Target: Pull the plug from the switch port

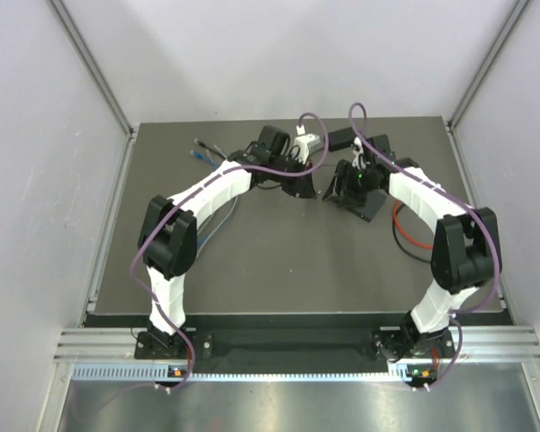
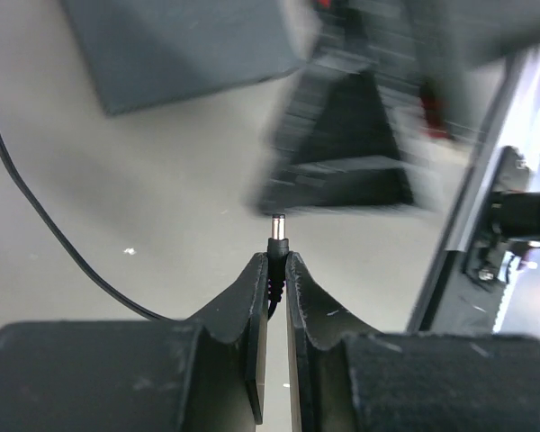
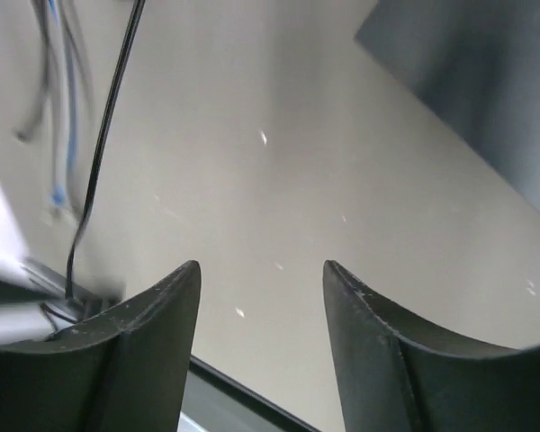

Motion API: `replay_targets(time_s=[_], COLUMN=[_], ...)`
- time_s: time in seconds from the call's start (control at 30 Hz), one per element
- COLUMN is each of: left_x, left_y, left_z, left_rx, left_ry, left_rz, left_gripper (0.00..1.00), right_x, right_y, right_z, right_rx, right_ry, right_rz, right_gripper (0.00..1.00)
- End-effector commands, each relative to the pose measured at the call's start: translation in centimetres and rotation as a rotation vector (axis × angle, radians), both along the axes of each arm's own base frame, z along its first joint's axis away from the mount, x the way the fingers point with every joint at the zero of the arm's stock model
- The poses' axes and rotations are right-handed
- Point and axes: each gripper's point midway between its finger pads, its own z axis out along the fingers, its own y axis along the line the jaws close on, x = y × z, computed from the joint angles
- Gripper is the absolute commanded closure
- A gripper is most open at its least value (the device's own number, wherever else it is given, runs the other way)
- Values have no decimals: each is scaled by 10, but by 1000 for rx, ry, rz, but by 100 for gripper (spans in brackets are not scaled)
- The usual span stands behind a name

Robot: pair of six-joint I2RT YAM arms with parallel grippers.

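Observation:
My left gripper [image 2: 277,261] is shut on a small black barrel plug [image 2: 277,236]. Its metal tip sticks out past the fingertips, and its thin black cord [image 2: 36,216] trails off to the left. The plug is clear of the switch [image 2: 180,49], a flat dark grey box that lies farther off at the upper left. In the top view the left gripper [image 1: 304,187] is just left of the switch [image 1: 371,209]. My right gripper [image 3: 261,270] is open and empty above bare table, beside the switch's corner [image 3: 486,90]. It shows blurred in the left wrist view [image 2: 342,135].
A red cable [image 1: 403,232] loops right of the switch. Blue-tipped cables [image 1: 202,151] lie at the back left and also show in the right wrist view [image 3: 58,135]. A white block [image 1: 310,142] and a black block [image 1: 342,139] sit at the back. Metal frame rails edge the table.

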Motion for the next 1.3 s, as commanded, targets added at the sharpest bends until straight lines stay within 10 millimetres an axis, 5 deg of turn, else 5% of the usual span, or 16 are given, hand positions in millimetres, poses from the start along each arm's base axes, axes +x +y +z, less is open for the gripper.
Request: replay_targets(time_s=[0.0, 0.13, 0.37, 0.53, 0.7, 0.87, 0.9, 0.93, 1.1, 1.27], left_x=[-13, -25, -27, -28, -30, -33, -33, -32, -16, -1], left_y=[-6, -5, -5, -7, -7, -8, -8, -7, 10, 41], left_z=[40, 47, 54, 61, 67, 74, 74, 73, 44, 26], left_rx=[-95, -127, -143, -162, -176, -196, -196, -188, -79, -43], left_ry=[-53, -33, -51, -57, -67, -72, -72, -76, -47, 7], left_rz=[-64, -83, -94, -102, -113, -132, -132, -120, -5, 121], left_gripper=[100, 100, 100, 100, 100, 100, 100, 100, 84, 56], right_x=[34, 67, 89, 96, 103, 120, 125, 130, 162, 199], right_y=[9, 25, 40, 50, 56, 62, 63, 61, 53, 39], right_z=[19, 40, 51, 26, 21, 18, 25, 28, 58, 82], right_rx=[131, 280, 389, 342, 320, 331, 340, 337, 356, 452], right_ry=[15, -26, -43, 31, 3, 3, -12, -21, -139, -226], right_rz=[-117, -234, -309, -337, -359, -368, -368, -380, -429, -522], right_gripper=[43, 38, 33, 39, 47, 84, 100, 100, 100, 100])
